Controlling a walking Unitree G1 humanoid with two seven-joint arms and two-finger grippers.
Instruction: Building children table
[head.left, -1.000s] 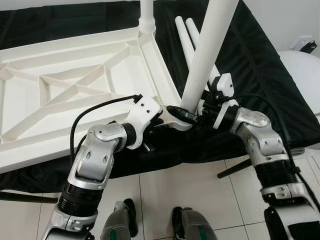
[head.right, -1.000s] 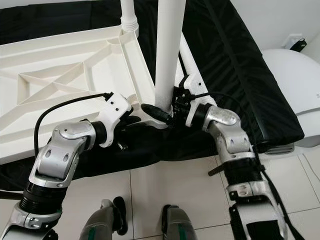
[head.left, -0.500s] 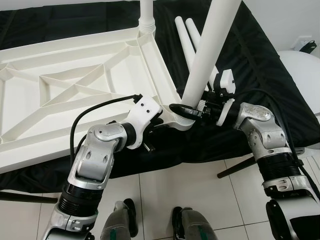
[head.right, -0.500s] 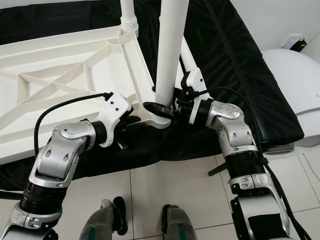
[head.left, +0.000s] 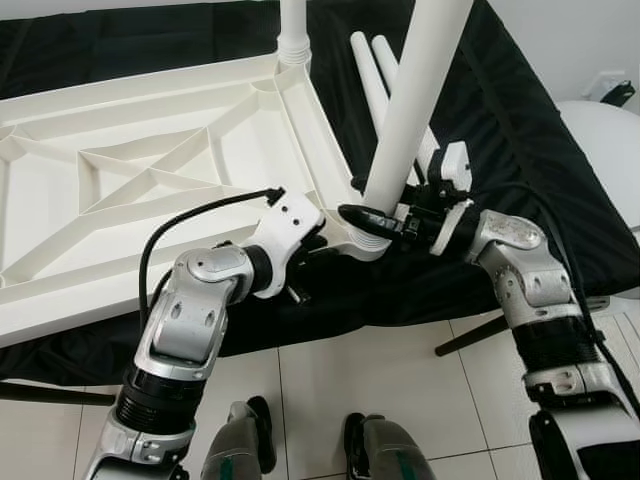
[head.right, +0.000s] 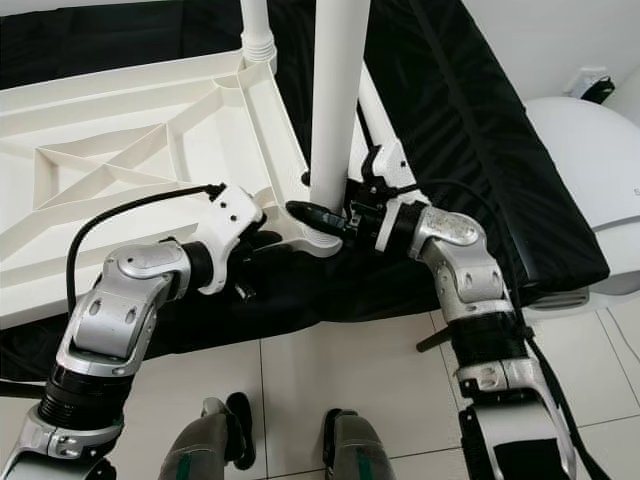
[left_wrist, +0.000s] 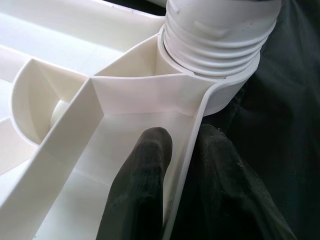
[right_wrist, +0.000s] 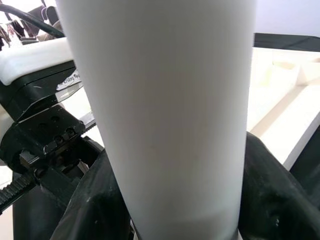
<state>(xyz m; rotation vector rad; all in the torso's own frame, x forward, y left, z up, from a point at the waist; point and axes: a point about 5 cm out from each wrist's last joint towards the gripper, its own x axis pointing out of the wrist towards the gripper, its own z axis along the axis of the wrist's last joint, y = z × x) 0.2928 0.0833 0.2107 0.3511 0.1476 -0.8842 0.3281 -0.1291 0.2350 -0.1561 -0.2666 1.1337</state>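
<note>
The white tabletop (head.left: 150, 190) lies upside down on a black cloth (head.left: 520, 130), ribs facing up. At its near right corner a white leg (head.left: 415, 100) stands in the threaded corner socket (left_wrist: 220, 45), leaning slightly. The right gripper (head.left: 372, 217) is pinching that leg just above the socket, one black finger on each side; the right wrist view has the fingers (right_wrist: 90, 210) pressed against the tube. The left gripper (head.left: 318, 243) is clamped on the tabletop's rim beside the same corner, one finger (left_wrist: 140, 185) inside the wall, the other outside. A second leg (head.left: 295, 30) stands at the far right corner. Two spare legs (head.left: 375, 75) lie on the cloth just beyond the right edge.
</note>
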